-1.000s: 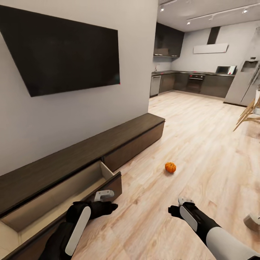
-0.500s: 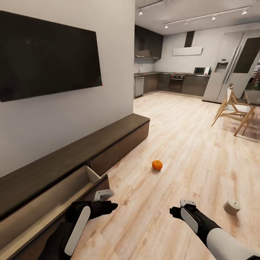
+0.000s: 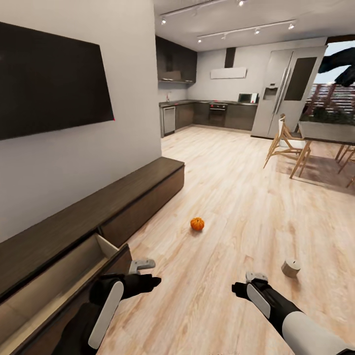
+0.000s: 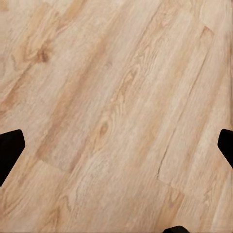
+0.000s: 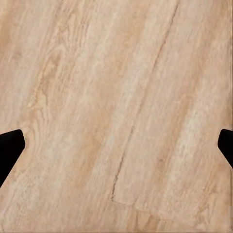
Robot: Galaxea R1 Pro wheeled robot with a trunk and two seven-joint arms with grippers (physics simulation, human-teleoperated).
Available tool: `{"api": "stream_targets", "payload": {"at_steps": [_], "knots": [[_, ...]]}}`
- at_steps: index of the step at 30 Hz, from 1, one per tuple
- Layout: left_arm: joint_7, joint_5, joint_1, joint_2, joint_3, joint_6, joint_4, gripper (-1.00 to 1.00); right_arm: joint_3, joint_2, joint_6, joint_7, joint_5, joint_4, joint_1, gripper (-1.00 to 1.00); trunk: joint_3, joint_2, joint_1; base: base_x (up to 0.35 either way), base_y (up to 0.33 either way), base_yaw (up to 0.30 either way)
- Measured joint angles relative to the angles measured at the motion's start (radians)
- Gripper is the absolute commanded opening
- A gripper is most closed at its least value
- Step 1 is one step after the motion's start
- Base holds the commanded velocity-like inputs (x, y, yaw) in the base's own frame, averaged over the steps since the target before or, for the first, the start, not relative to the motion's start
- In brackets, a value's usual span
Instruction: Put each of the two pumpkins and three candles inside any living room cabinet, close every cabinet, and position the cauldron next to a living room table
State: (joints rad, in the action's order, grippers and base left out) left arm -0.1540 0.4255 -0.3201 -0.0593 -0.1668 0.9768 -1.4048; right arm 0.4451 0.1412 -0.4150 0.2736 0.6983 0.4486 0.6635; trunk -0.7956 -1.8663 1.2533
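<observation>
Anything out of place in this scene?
Yes: a pumpkin and a candle sit loose on the bare wood floor, well apart, and the cabinet along the wall has one compartment hanging open.

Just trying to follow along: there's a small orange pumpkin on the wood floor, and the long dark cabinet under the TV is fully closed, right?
Not quite. The pumpkin is on the floor, but the cabinet has one compartment open, its pale inside showing in the head view.
</observation>
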Motion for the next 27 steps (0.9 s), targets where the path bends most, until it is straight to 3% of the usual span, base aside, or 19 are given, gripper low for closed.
{"api": "stream_targets", "payload": {"at_steps": [27], "knots": [[0.0,0.0,0.0,0.002,0.0,0.0,-0.001,1.0,0.001,-0.001,0.021,0.002,-0.001,-0.001,0.0,1.0,0.02,0.0,0.0,0.0,0.0,-0.272]]}}
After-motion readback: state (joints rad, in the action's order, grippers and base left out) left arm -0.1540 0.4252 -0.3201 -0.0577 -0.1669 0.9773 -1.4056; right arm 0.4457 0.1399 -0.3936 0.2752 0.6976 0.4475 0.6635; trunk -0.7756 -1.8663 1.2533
